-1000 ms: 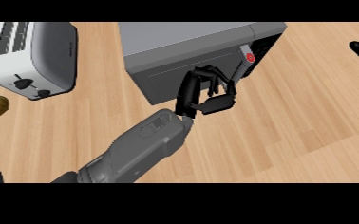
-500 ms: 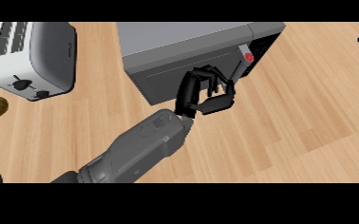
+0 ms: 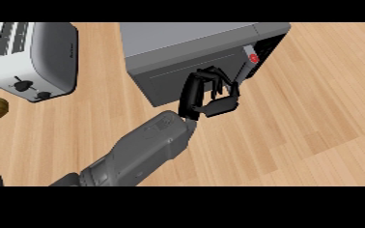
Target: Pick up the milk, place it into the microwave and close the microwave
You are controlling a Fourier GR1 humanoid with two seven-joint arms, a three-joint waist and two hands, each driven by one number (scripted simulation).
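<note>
At the middle of the head view: left hand (image 3: 211,95), black, on a grey forearm (image 3: 143,152) that enters from the lower left. Its fingers (image 3: 202,76) are curled and arched, tips against the front of the microwave door, thumb (image 3: 222,106) bent beneath them; nothing is clasped between them. Directly beyond the fingertips: microwave (image 3: 189,38), grey box with a darker door face (image 3: 171,77); the door looks closed or very nearly so, though the steep angle does not settle whether a narrow gap remains. Just right of the fingers, on the microwave's front: a red round mark (image 3: 252,58) on the top end of the door's grey bar handle. Milk: not to be seen anywhere on the counter; the door face hides the microwave's inside, so I cannot tell whether it stands there. Well to the left of the hand: toaster (image 3: 39,58), silver-white, two dark knobs on its near end. Below the toaster, at the view's left edge: part of a brown object (image 3: 3,109), too cut off to name. Under all: light wooden counter (image 3: 299,116).
</note>
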